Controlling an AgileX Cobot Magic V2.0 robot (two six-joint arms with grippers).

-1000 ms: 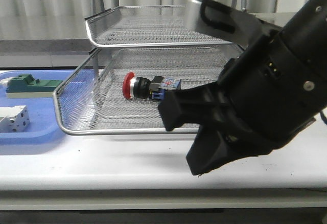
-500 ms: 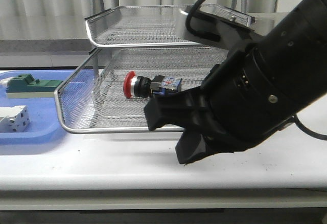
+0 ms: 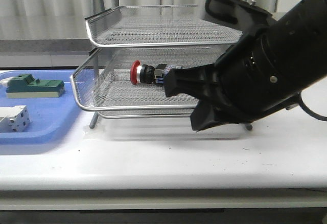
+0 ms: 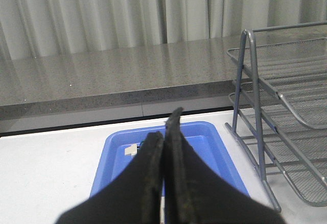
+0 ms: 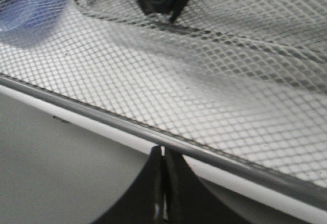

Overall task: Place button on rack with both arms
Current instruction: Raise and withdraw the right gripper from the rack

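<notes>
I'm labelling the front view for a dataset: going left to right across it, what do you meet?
White-grey block and green block on the blue tray → rack → button → right gripper.

The right arm (image 3: 276,65) was a bulky matte black housing, rounded at the wrist, with small silver screw heads showing on its side. A silvery-grey plate sat on top of it, and a thick black cable looped up from there out of view; another thin black cable curved away at the far right edge. Its front narrowed into blocky, angular black sections ending in the right end effector (image 5: 163,183), whose two flat black fingers tapered to thin tips. The left end effector (image 4: 164,147) looked the same from its wrist camera: two long, matte black fingers (image 4: 150,178) with slightly rough surfaces, broad at the base and slimming to rounded tips.
</notes>
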